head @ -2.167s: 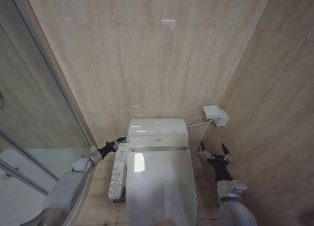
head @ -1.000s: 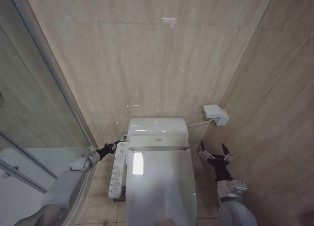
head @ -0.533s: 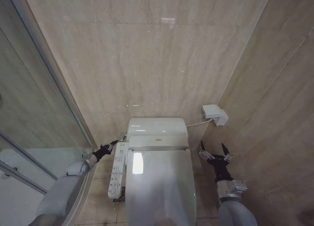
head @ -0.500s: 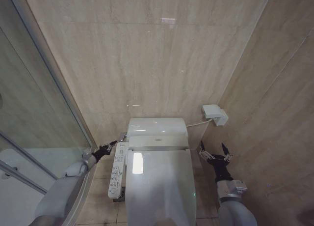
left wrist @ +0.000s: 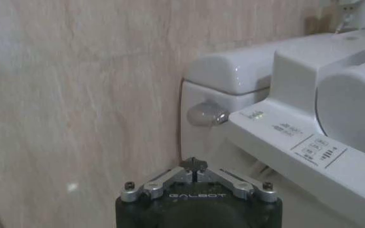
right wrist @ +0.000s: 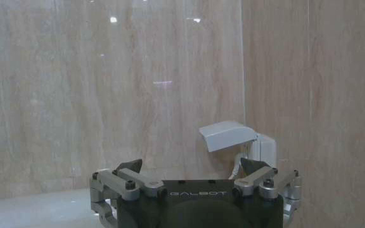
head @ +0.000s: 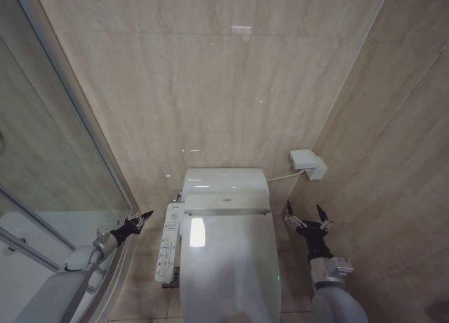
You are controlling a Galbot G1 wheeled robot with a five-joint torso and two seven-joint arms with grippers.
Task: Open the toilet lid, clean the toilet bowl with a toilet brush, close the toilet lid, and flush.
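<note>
Looking down from the head camera, we see the toilet lid (head: 228,267) lying flat and closed over the toilet bowl (head: 175,277), glossy white with a bright reflection near its hinge end. Along the bowl's left side runs the long white button panel (head: 165,249). Our left gripper (head: 146,215) hangs just to the left of that panel's far end, apart from it, near the glass shower partition (head: 49,182); its fingers are pinched together to a point and hold nothing. In the left wrist view the same gripper (left wrist: 194,165) shows its tips meeting, aimed toward the round chrome knob (left wrist: 205,114) on the side of the white tank (left wrist: 233,76), with clear space between them. Our right gripper (head: 306,215) waits to the right of the toilet, beside the beige tiled wall (head: 393,161), its fingers (head: 288,211) spread wide and empty. The right wrist view shows that gripper (right wrist: 195,170) with both fingers splayed, facing a small white wall box (right wrist: 230,135) mounted well beyond it.
</note>
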